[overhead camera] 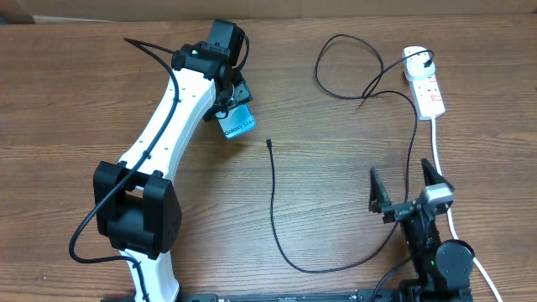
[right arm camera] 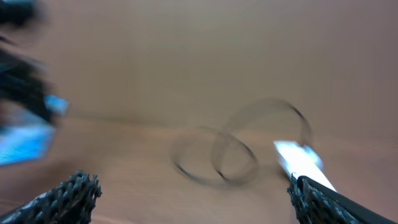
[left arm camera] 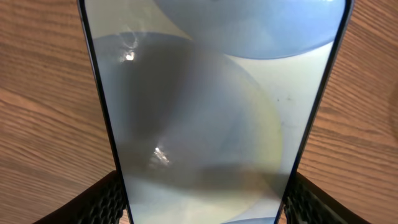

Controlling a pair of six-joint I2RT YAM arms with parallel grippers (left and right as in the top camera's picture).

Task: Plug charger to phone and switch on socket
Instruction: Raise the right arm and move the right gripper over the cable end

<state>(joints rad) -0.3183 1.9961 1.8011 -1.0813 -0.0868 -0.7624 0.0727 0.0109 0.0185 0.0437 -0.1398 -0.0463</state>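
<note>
Right pincer (overhead camera: 401,178) sits at the near right of the surface (overhead camera: 75,101), jaws wide apart, nothing between them; its wrist view is blurred. The charger (overhead camera: 273,201) lies loose on the wood, its plug tip mid-surface and apart from the phone. Left pincer (left arm camera: 200,198) is clamped on the long edges of the phone (overhead camera: 238,122), screen lit blue. The socket (overhead camera: 424,82) is farthest, at right, with a black plug (overhead camera: 429,60) in it and a white cord (overhead camera: 440,147) running nearward.

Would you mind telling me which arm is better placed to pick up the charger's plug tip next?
The right. Its pincer stands open and empty, whereas the left pincer is clamped on the phone. The charger lies loose on the table, its plug tip between the two arms.
</note>
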